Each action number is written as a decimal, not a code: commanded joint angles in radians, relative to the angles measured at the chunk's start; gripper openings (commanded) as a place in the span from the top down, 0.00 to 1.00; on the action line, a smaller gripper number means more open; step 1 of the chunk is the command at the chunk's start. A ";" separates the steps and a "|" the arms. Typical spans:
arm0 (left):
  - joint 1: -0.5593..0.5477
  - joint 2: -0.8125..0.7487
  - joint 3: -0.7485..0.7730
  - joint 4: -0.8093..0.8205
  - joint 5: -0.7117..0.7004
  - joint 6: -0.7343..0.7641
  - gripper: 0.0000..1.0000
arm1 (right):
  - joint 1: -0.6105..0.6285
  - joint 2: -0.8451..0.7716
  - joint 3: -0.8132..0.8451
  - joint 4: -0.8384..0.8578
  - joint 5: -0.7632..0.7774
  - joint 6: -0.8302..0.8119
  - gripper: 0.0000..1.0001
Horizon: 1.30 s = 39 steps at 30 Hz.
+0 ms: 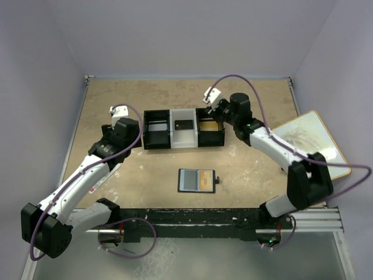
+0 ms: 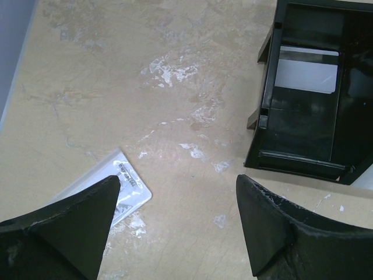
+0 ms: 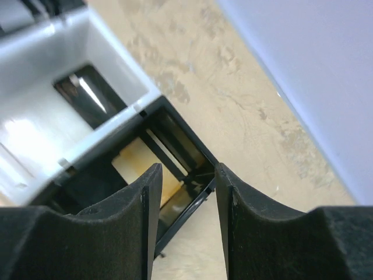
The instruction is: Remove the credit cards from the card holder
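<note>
The black card holder (image 1: 197,180) lies open on the table in front of the arms, with a gold-tan credit card (image 1: 205,181) in its right sleeve. More cards lie in the tray: a gold-tan one (image 1: 211,125) (image 3: 140,169) in the right compartment, a dark one (image 1: 184,124) in the middle, and a pale one (image 2: 308,70) in the left. My left gripper (image 2: 178,195) is open and empty above bare table, left of the tray. My right gripper (image 3: 186,175) is open and empty over the far corner of the tray's right compartment.
The black-and-white three-compartment tray (image 1: 183,140) stands at the back centre. A white printed packet (image 2: 119,186) lies on the table under my left gripper's left finger. A white board (image 1: 309,140) lies at the right edge.
</note>
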 commanded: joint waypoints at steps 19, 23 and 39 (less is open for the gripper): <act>-0.221 0.291 0.067 0.301 0.628 0.004 0.29 | 0.334 -0.625 -0.681 -0.012 -0.001 1.631 0.53; -0.265 0.395 0.083 0.381 0.655 -0.018 0.30 | 0.436 -0.663 -0.767 0.028 0.004 1.735 0.53; -0.369 0.594 0.083 0.419 0.710 0.019 0.30 | 0.488 -0.611 -0.928 0.064 0.087 1.921 0.51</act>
